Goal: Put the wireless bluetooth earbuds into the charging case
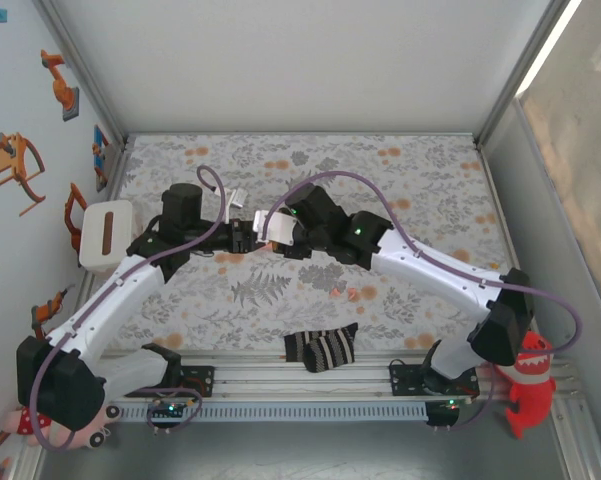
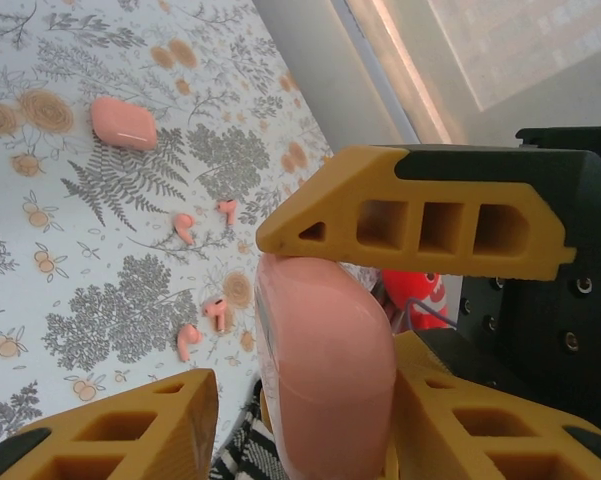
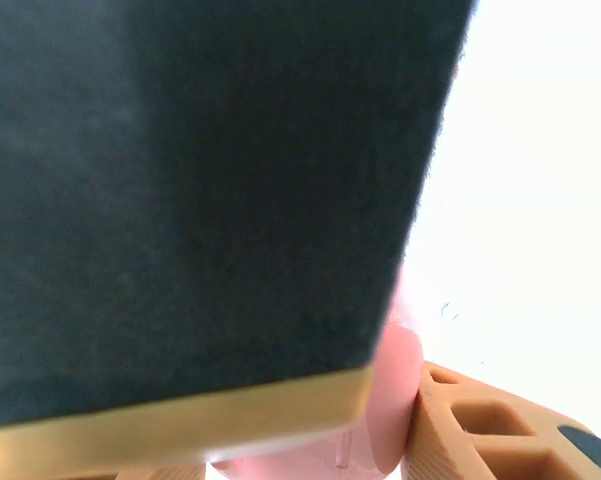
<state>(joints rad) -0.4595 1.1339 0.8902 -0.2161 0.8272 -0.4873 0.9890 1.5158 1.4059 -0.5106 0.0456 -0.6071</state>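
A salmon-pink charging case (image 2: 325, 380) hangs in the air where both arms meet (image 1: 272, 232). My right gripper (image 1: 290, 236) is shut on it: one yellow finger (image 2: 430, 215) presses on its top end, and another finger (image 3: 480, 430) touches its side (image 3: 395, 390). My left gripper (image 2: 305, 390) brackets the case. The case leans on the right finger, and a narrow gap shows at the left finger (image 2: 130, 430). Several coral earbuds (image 2: 183, 226) (image 2: 216, 312) lie loose on the cloth (image 1: 353, 294). A second pink case (image 2: 123, 122) lies closed beyond them.
A striped sock (image 1: 321, 347) lies at the cloth's near edge, below the held case (image 2: 242, 450). A white box (image 1: 106, 235) stands at the left wall. A red toy (image 1: 528, 385) sits by the right arm's base. The left gripper's black body (image 3: 180, 180) blocks most of the right wrist view.
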